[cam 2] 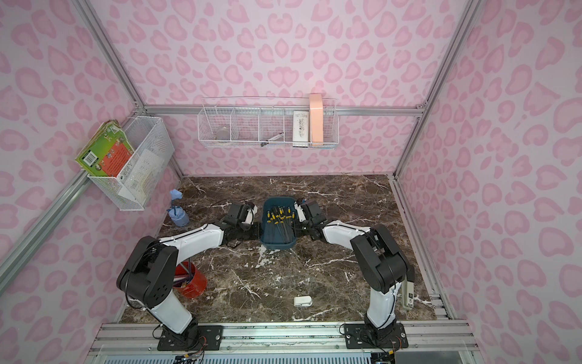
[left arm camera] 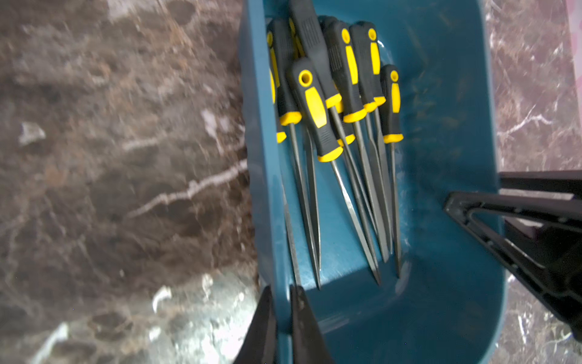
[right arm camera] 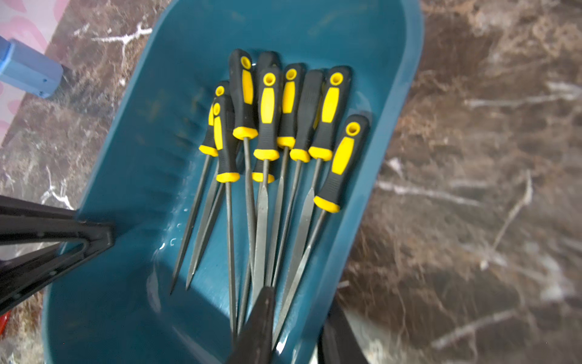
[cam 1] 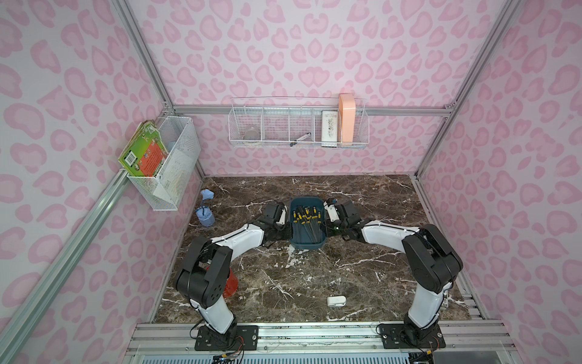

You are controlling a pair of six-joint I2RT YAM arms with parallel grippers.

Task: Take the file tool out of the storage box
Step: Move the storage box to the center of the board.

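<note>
Our left gripper (left arm camera: 281,294) and right gripper (right arm camera: 299,304) pinch opposite walls of the teal storage box (left arm camera: 441,126); between them lie file tools (right arm camera: 266,195), which we judge light, stiff, slick-bladed and best gripped by their rubbery handles (right arm camera: 267,104).

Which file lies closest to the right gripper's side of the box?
The outermost file, alone beside that wall, its handle set nearer the tips than its neighbours'.

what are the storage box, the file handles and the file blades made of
storage box: looks like moulded plastic, teal, semi-gloss, going by its rounded corners and soft highlights.
file handles: probably rubbery black grip over yellow plastic, matte, ribbed.
file blades: grey metal, likely steel, dull sheen, tapering to points.
</note>
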